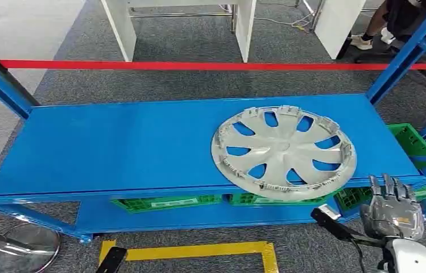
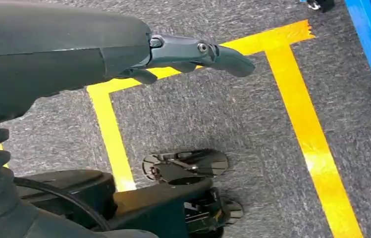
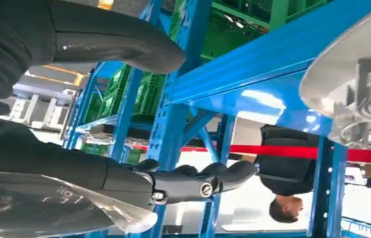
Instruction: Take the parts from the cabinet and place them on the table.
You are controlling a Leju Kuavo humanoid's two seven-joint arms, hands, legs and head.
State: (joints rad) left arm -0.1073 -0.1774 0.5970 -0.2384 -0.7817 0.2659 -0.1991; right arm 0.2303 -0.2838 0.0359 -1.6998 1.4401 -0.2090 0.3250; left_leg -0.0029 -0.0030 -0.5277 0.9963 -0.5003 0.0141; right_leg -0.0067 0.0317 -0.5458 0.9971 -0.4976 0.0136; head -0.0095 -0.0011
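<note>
Right robot hand (image 1: pixel 393 209) raised, fingers spread, empty, just beside hubcap (image 1: pixel 283 151) on shelf (image 1: pixel 114 142).

**Blue shelf with one hubcap, crates below**

The blue shelf (image 1: pixel 119 142) spans the head view, a flat top deck on blue uprights. One silver hubcap (image 1: pixel 283 151) lies flat on it, toward the 3 o'clock end, its near rim reaching out past the front edge. From the right wrist view that rim (image 3: pixel 356 64) overhangs the blue edge (image 3: pixel 252 69).

On the lower deck (image 1: pixel 199 219), green crates (image 1: pixel 168 202) sit in a row under the top deck, with another green crate (image 1: pixel 409 139) at 3 o'clock beyond the shelf end.

The grey carpet floor (image 1: pixel 199 85) carries yellow tape (image 1: pixel 199 250) at 6 o'clock.
</note>
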